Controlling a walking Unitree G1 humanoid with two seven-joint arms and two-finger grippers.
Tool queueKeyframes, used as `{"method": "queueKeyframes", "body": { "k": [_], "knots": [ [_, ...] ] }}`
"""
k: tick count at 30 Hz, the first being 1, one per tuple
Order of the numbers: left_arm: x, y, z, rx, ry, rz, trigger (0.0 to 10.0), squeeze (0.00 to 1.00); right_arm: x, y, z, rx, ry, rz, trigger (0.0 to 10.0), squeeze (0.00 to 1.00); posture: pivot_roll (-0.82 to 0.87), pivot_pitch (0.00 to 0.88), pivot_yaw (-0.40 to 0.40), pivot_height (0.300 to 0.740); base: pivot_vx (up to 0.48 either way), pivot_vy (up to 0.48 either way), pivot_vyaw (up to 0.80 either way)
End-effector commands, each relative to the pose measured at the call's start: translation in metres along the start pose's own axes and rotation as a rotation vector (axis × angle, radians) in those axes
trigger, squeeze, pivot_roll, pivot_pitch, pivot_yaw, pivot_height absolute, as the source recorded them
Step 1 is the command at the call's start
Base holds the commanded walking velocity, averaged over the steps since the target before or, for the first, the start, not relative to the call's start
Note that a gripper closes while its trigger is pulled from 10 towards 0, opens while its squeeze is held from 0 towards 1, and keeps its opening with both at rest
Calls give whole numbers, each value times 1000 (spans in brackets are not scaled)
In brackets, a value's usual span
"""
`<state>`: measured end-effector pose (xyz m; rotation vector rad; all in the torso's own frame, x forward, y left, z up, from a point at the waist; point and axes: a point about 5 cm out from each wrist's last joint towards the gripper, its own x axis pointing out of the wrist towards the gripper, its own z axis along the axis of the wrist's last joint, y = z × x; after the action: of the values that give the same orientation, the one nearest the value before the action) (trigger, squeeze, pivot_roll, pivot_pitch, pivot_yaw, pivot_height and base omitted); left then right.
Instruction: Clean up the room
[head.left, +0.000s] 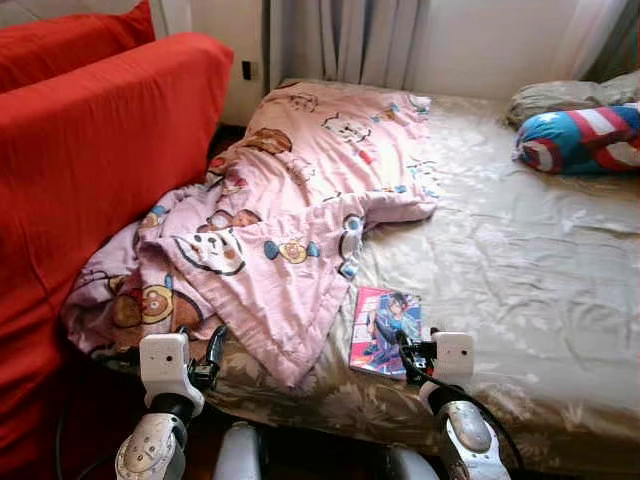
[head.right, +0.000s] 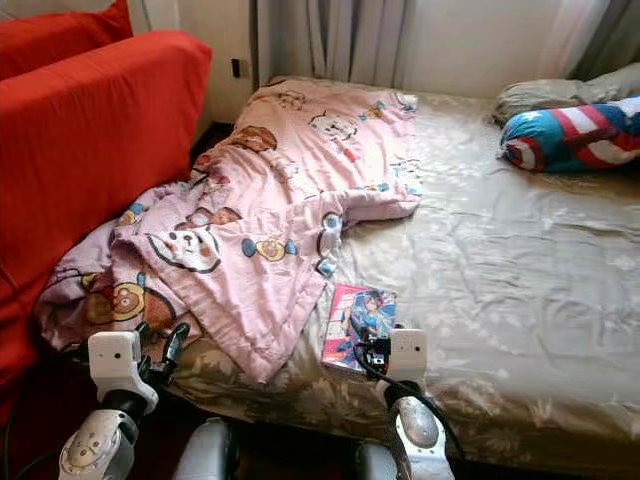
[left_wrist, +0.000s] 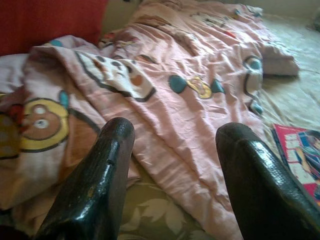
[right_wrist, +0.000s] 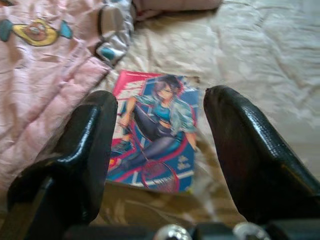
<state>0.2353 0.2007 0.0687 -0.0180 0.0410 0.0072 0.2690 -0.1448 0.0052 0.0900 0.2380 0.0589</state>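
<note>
A crumpled pink cartoon blanket (head.left: 280, 200) lies across the left half of the bed (head.left: 520, 270), its corner hanging over the near edge. A colourful comic book (head.left: 385, 330) lies flat on the beige sheet by the near edge, just right of the blanket. My right gripper (right_wrist: 160, 100) is open and hovers low at the bed's near edge, with the comic book (right_wrist: 157, 132) just ahead of its fingers (right_wrist: 95, 130). My left gripper (left_wrist: 172, 135) is open too, at the near edge, facing the blanket (left_wrist: 175, 75) and touching nothing.
A red sofa (head.left: 100, 150) stands close along the bed's left side. A blue, red and white striped pillow (head.left: 580, 138) and a grey-green pillow (head.left: 560, 97) lie at the far right. Curtains (head.left: 350, 40) hang behind the bed.
</note>
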Motion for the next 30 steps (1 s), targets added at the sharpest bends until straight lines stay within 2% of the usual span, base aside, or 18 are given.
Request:
{"method": "queueKeyframes", "body": {
  "k": [1,8,13,30],
  "knots": [
    [0,-1,5,-9,-11,0,10000,0,-2,-3,-2,4,9,-12,10000,0,107,106,-65,623,0,0,0],
    [0,-1,5,-8,-8,1,10000,0,-1,-1,-5,-5,34,0,10000,0,110,111,-65,623,0,0,0],
    [0,-1,5,-6,-6,1,10000,0,-1,0,-5,-7,27,1,10000,0,110,112,-64,578,0,0,0],
    [5,1,9,-3,-10,-8,10000,0,-1,4,-3,5,4,17,10000,0,111,107,-51,578,0,0,0]
  ]
}}
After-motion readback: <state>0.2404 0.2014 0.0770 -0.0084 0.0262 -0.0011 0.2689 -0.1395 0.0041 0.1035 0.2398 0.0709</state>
